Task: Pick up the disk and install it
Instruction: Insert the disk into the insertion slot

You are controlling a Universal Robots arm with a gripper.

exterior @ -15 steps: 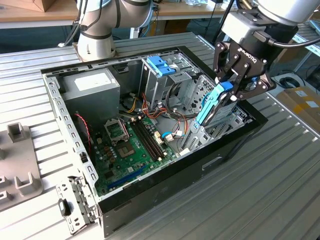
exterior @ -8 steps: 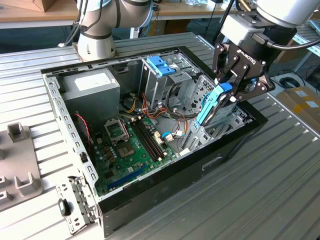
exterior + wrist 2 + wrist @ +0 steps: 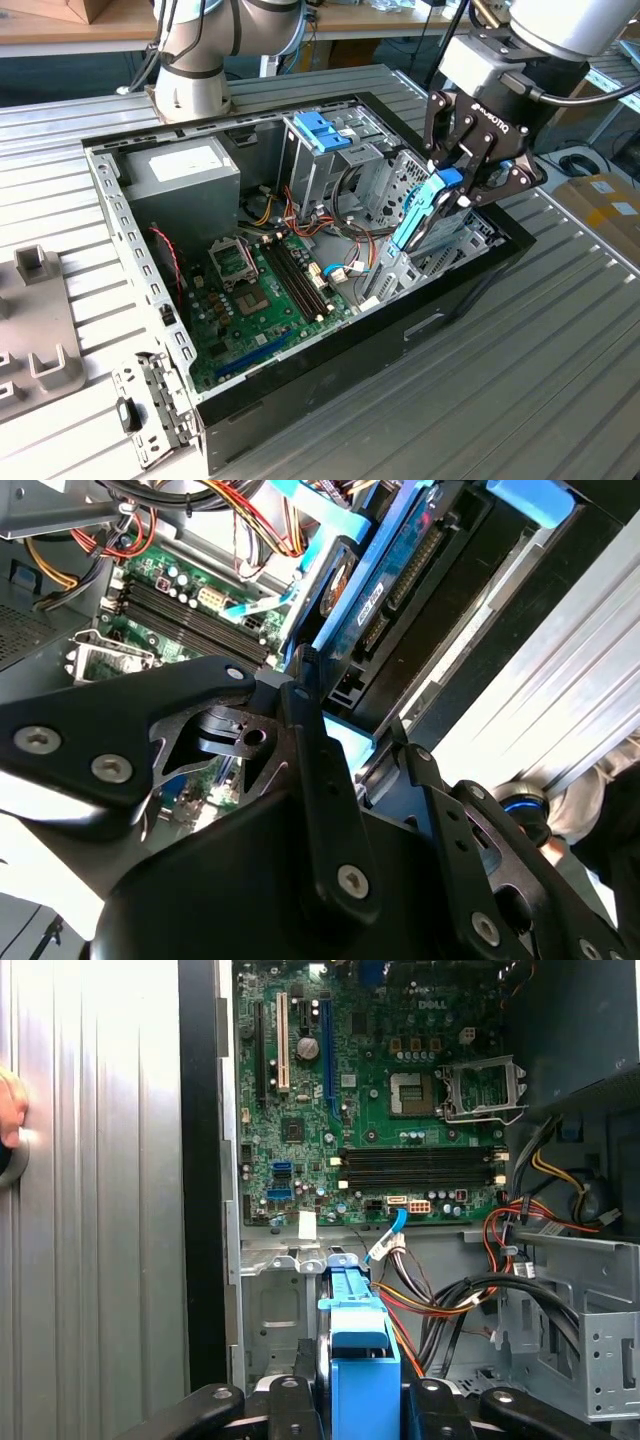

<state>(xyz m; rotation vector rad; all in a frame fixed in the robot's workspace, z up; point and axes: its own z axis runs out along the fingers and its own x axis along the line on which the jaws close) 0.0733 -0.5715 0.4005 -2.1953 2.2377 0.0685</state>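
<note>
- Cage metal [image 3: 385, 285] beneath the pincer [image 3: 452, 190] is hiding the lower end of the disk [image 3: 415, 225]; a hand [image 3: 8, 1110] is being cut off at the edge of the first wrist view.
- Sitting to the exterior view's left of the pincer, in order: one grey box [image 3: 185, 170], one motherboard [image 3: 250, 290], one blue latch [image 3: 312, 130], all inside one open case [image 3: 110, 200].
- The pincer is pinching the single disk by its upper end, holding it tilted on edge above the cage; a blue frame is running along its rim, and its flat faces are proving hard to make out.
</note>
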